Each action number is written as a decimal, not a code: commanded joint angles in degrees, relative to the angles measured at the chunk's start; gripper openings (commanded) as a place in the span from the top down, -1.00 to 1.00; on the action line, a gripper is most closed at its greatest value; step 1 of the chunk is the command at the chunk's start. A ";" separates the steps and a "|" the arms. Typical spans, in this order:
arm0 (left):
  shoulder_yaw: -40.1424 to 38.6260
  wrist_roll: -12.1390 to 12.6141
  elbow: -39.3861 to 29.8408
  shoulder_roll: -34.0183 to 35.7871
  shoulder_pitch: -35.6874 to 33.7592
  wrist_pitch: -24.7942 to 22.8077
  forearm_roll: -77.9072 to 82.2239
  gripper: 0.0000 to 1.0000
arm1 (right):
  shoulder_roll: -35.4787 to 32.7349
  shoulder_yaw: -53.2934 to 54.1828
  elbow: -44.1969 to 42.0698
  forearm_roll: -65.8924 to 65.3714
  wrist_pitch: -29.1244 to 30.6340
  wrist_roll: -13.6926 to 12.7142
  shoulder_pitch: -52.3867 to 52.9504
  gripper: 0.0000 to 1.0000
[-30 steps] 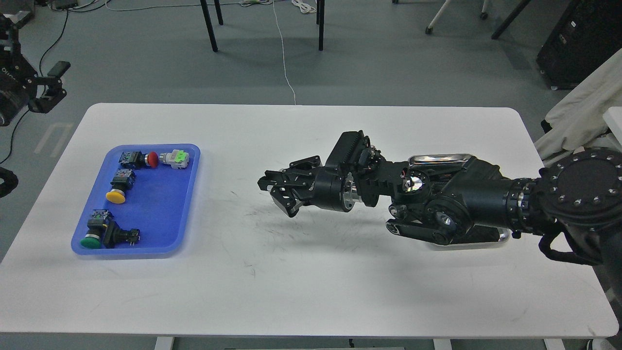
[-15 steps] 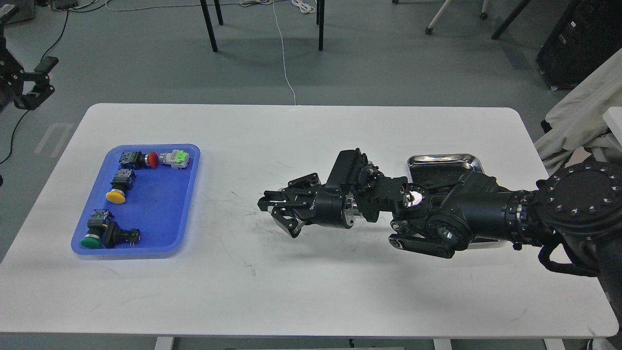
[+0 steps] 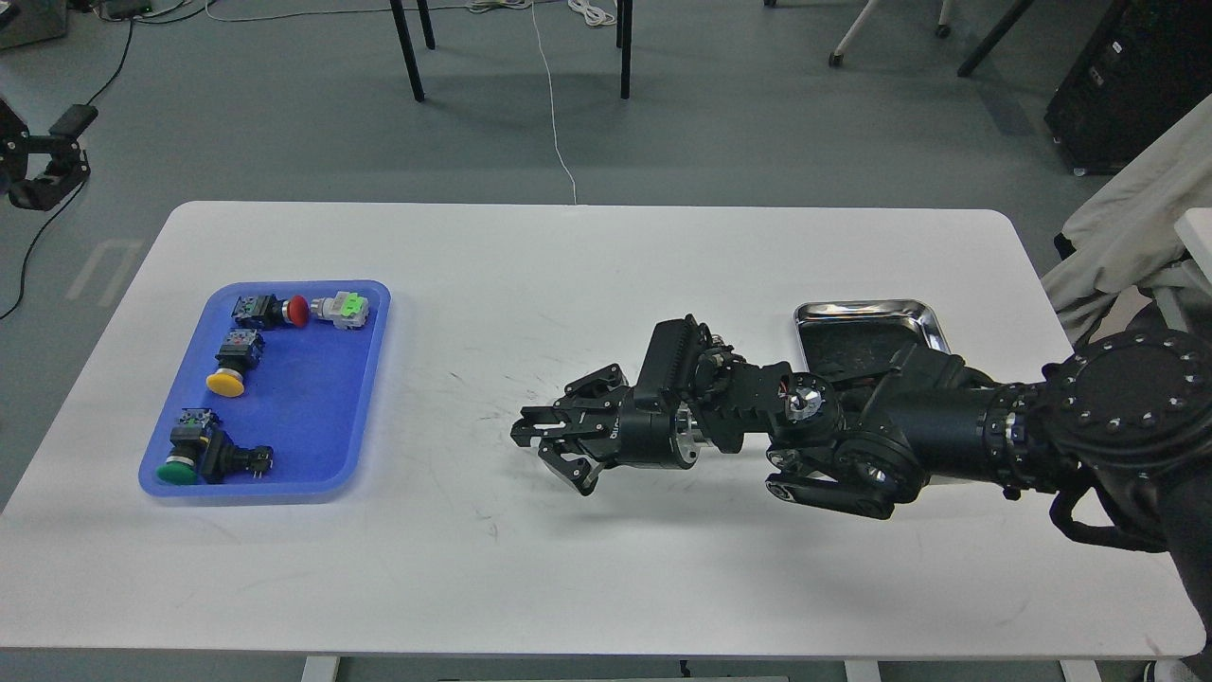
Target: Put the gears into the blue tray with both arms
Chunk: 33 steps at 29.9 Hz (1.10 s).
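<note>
The blue tray (image 3: 308, 407) lies at the table's left and holds several push-button switches with red, yellow and green caps. I cannot make out any gears in it or elsewhere; they are too small to tell. My right gripper (image 3: 551, 457) hovers low over the middle of the table, well to the right of the tray. It is closed, its clawed fingers pointing left with nothing visible between them. My left gripper (image 3: 49, 161) hangs off the table beyond its far-left corner, its fingers apart.
A shiny steel tray (image 3: 866, 314) with a dark inside stands at the right, partly behind my right arm (image 3: 909, 426). The white table (image 3: 587, 275) ends just above the bottom of the view. Chair legs and cables stand on the floor behind.
My right arm has sunk toward the table, its gripper now lower and nearer me, uncovering more of the steel tray. My left gripper has drawn back to the left.
</note>
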 commanded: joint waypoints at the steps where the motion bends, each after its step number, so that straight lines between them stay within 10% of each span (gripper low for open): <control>1: 0.00 0.10 0.01 0.11 0.00 0.00 0.00 -0.97 | 0.00 0.22 -0.35 0.45 0.30 -0.08 -0.76 0.98; 14: 0.00 0.10 0.01 0.37 0.00 0.00 0.00 -0.97 | 0.00 0.23 -1.58 0.45 0.13 -0.08 -2.69 0.92; 21: 0.00 0.10 -0.43 1.07 -0.09 0.00 0.00 -0.97 | 0.00 0.23 -1.49 0.72 0.13 -0.08 -2.96 0.15; 33: 0.00 0.01 -1.66 2.74 0.44 0.00 0.00 -0.97 | 0.00 1.54 -1.76 1.07 -0.05 0.01 -2.78 -0.33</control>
